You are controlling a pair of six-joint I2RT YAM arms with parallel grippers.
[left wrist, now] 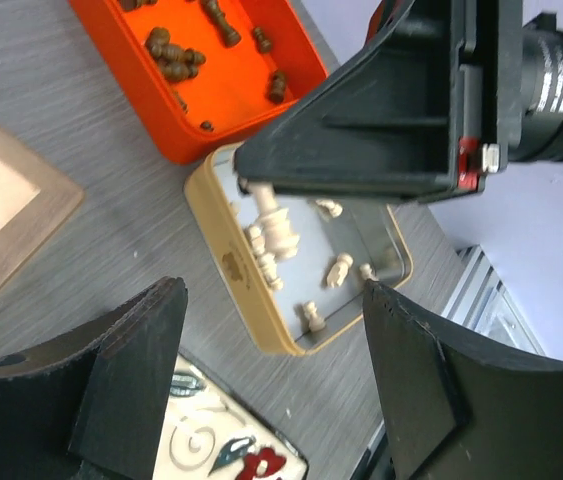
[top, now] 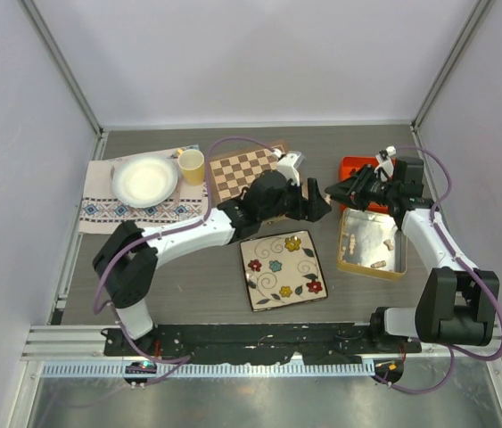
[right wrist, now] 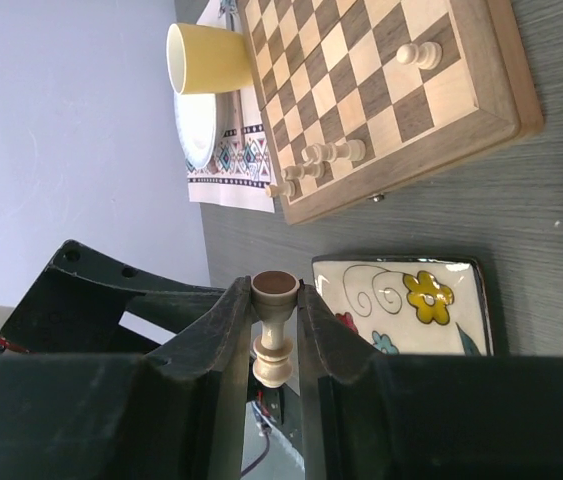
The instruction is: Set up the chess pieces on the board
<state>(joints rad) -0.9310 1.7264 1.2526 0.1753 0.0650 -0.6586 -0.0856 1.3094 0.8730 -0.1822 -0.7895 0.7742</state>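
In the top view, you saw the board (top: 246, 172) at the far middle of the table, with the left gripper (top: 319, 209) and right gripper (top: 344, 191) close together just right of it, near the orange tray (top: 350, 165) and tan tin (top: 343, 241). In the left wrist view, your left gripper stood spread with nothing between its fingers; pale chess pieces (left wrist: 276, 235) lay in the tin and dark pieces (left wrist: 176, 60) in the tray. In the right wrist view, your right gripper pinched one pale piece (right wrist: 272, 345), while a few pale pieces (right wrist: 329, 155) stood on the board.
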